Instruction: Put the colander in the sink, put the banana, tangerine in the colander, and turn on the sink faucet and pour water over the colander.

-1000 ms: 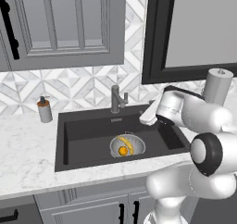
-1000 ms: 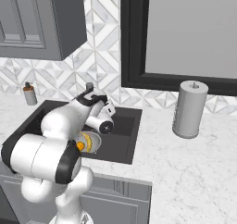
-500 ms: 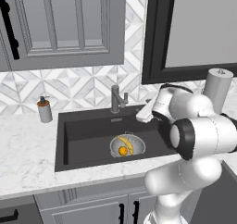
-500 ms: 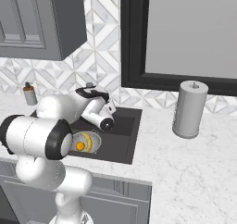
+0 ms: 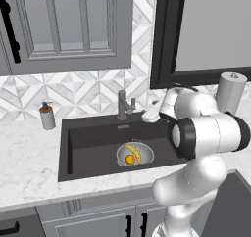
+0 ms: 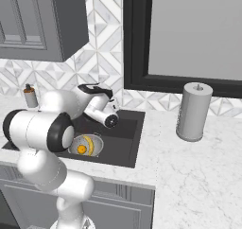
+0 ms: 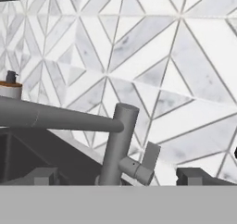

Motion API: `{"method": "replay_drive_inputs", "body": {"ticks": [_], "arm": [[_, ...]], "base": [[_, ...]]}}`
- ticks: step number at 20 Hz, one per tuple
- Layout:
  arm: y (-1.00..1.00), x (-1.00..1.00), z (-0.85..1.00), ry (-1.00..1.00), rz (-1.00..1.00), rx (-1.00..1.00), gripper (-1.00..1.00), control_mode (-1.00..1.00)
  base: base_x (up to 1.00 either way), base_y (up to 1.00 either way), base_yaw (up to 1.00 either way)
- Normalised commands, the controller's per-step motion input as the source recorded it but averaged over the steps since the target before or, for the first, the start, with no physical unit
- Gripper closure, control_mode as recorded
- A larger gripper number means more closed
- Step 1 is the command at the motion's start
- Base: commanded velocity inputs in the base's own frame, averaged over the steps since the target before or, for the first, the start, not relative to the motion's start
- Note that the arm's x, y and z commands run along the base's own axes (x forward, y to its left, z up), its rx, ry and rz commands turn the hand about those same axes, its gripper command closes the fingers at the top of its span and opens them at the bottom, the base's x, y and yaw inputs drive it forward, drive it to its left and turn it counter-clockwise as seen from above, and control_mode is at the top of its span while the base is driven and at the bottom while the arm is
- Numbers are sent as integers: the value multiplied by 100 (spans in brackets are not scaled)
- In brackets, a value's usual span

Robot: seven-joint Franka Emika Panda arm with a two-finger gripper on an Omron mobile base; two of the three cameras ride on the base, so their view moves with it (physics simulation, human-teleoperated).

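Hand view has the gripper (image 7: pixel 118 177) looking straight at the sink faucet (image 7: pixel 115 144): its two dark fingertips (image 7: pixel 42 176) stand wide apart at the bottom of the picture with nothing between them, the faucet's upright post rising in the gap and the short lever (image 7: pixel 141 165) just right of it. The long spout (image 7: pixel 55 116) runs off to the left.

From the left base view, the hand (image 5: pixel 153 114) hovers just beside the faucet (image 5: pixel 123 105), at the back edge of the sink (image 5: pixel 88 143). The colander (image 5: pixel 135 154) already sits in the basin, with the banana (image 5: pixel 133 152) and the tangerine (image 5: pixel 130 159) inside it. So the placing steps look done; what remains is turning the lever and running water over the colander. No water shows yet.

Against the earlier pictures, the arm has risen, its elbow swung upward, and the hand has edged closer to the faucet. The colander and fruit have not shifted.
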Motion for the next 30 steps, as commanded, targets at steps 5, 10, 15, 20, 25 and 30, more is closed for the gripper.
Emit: {"method": "replay_drive_inputs", "body": {"ticks": [5,10,15,20,25,30], "arm": [[0,30,8,0,0,9,-100,-100],[9,26,-10,0,0,6,-100,-100],[16,32,-4,0,0,2,-100,-100],[10,33,-3,0,0,2,-100,-100],[2,31,-9,0,0,3,-100,-100],[0,32,-15,0,0,4,-100,-100]], "base": [[0,0,0],[0,0,0],[0,0,0],[0,0,0],[0,0,0],[0,0,0]]}}
